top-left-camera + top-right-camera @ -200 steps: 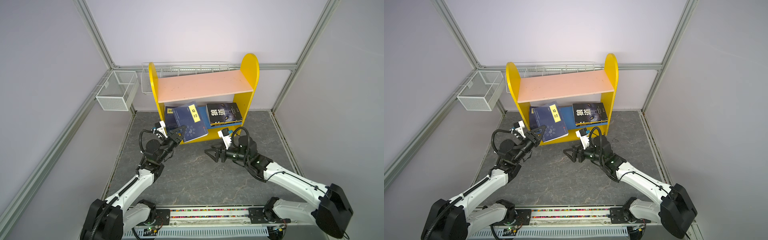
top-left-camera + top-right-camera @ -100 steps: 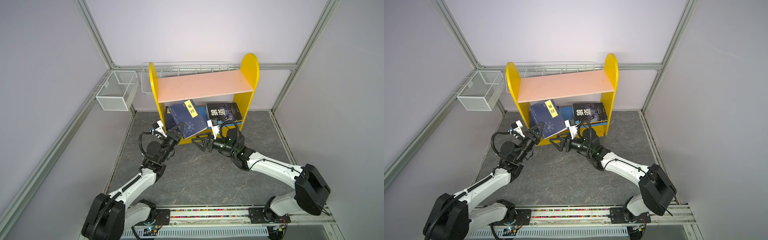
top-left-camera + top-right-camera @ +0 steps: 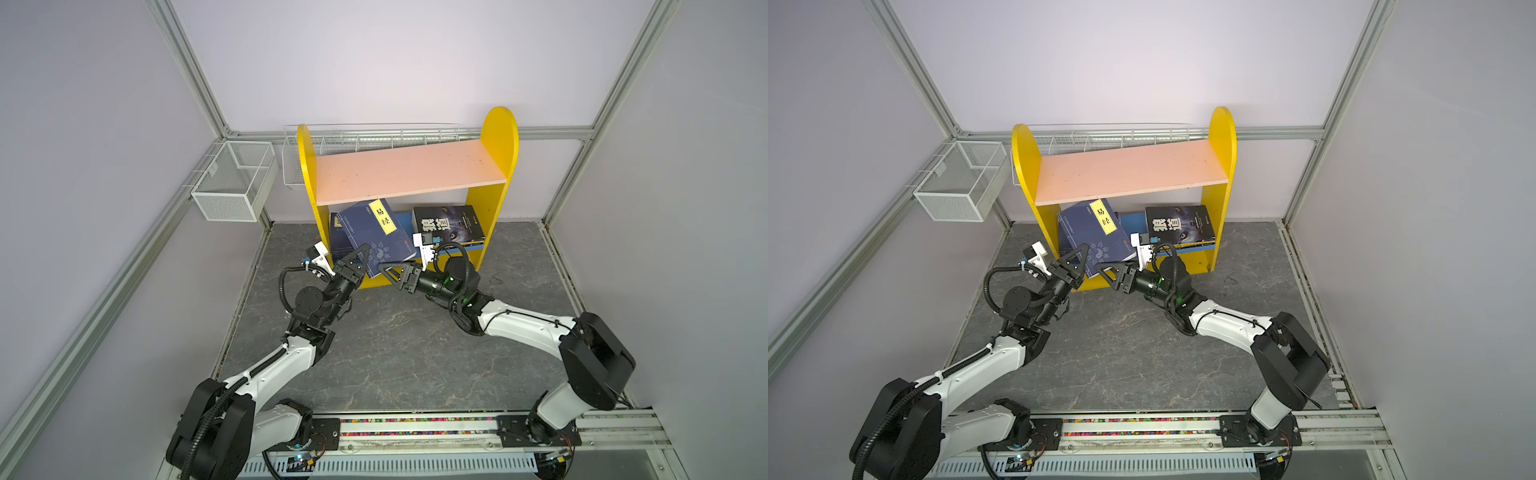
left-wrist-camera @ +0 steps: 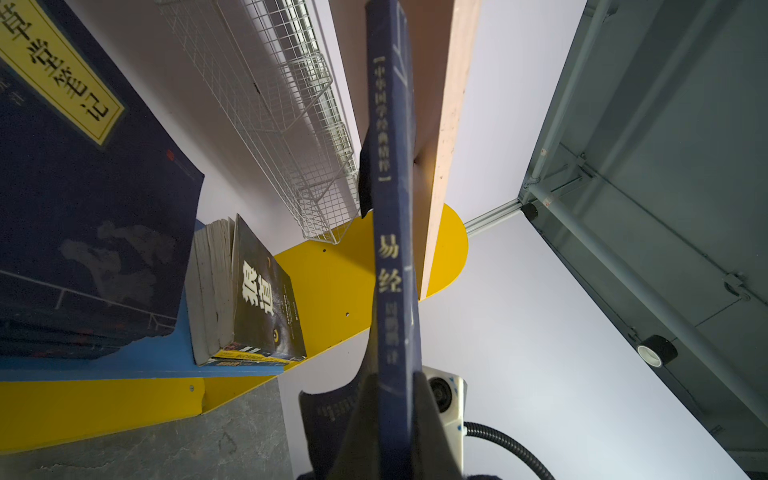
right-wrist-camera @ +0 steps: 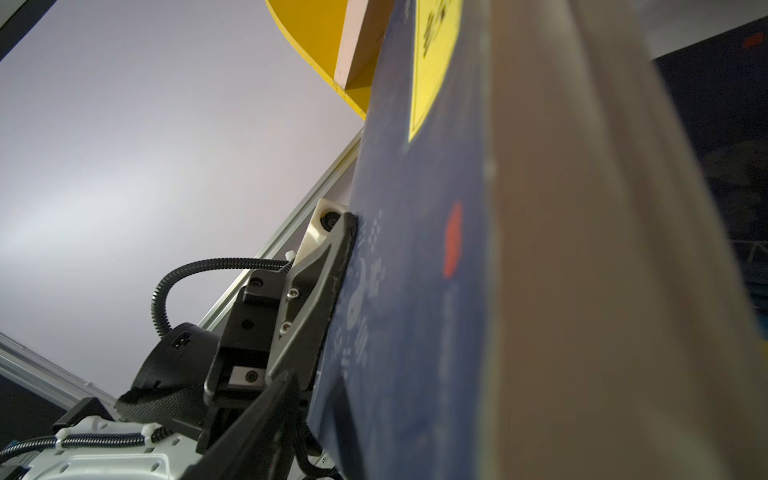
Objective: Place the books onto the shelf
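I see the shelf (image 3: 500, 137) standing on the grey stone-patterned floor (image 3: 395, 345), near the back wall. On its blue lower board (image 3: 404, 219) a navy book (image 4: 83, 199) lies flat at the left end and a black book (image 3: 449, 224) at the right, apart.

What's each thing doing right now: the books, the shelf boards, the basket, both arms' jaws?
navy book: held, tilted.
left gripper: jaws shut on the navy book.
right gripper: jaws open beside that book.
second navy book: lying flat on the blue board.
black book: lying flat atop another book.
pink board: bare.
mesh basket: empty.
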Controlling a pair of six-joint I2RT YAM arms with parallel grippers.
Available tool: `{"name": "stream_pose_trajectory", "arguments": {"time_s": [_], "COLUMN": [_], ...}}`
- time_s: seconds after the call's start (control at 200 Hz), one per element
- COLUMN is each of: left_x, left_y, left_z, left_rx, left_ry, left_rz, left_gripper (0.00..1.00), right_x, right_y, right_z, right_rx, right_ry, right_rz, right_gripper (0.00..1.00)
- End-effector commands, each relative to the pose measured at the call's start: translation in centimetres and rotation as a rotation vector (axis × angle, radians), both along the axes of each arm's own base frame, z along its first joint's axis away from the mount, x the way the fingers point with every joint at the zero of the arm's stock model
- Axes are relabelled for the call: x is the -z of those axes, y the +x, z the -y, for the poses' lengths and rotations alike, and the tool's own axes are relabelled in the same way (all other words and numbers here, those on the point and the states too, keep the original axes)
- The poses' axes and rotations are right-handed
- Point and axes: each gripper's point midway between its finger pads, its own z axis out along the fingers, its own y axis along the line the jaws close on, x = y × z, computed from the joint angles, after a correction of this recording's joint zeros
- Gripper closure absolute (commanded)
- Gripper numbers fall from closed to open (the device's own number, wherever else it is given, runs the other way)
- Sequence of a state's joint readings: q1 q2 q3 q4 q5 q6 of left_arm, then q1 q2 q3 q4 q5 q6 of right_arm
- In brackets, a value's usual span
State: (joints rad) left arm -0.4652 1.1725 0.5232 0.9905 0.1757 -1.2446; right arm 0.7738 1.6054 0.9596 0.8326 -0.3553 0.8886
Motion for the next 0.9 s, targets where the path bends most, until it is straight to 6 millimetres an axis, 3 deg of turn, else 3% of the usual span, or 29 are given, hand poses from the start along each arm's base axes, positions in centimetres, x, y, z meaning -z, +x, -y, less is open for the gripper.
{"name": "stream_pose_trajectory", "arguments": {"time_s": [0.0,0.16,0.505,0.665,0.895], "left_x": [-1.9,-2.0,-1.6,-0.4,1.6], "left_y": [-1.4,-1.7,-1.7,-1.6,-1.8], "left_z": [-0.2,-0.4,0.0,0.0,0.7], "left_rx": [0.002,-0.012,0.011,0.005,0.026], "left_ry": [0.002,0.031,0.039,0.061,0.175], "left_rz": [0.074,0.085,0.082,0.059,0.011], "left_gripper": [1.0,1.0,1.0,1.0,1.0], "right_x": [0.1,2.1,-1.0,-3.2,-4.3], "right_y": [1.2,1.6,1.1,1.0,1.3], "right_z": [2.2,2.1,0.2,1.5,3.1], "right_rx": [0.108,0.119,0.038,0.084,0.15], "right_ry": [0.0,-0.045,0.079,0.108,0.084], "right_rz": [-0.03,-0.097,-0.039,0.005,0.041], "right_gripper": [0.27,0.26,0.32,0.46,0.84]}}
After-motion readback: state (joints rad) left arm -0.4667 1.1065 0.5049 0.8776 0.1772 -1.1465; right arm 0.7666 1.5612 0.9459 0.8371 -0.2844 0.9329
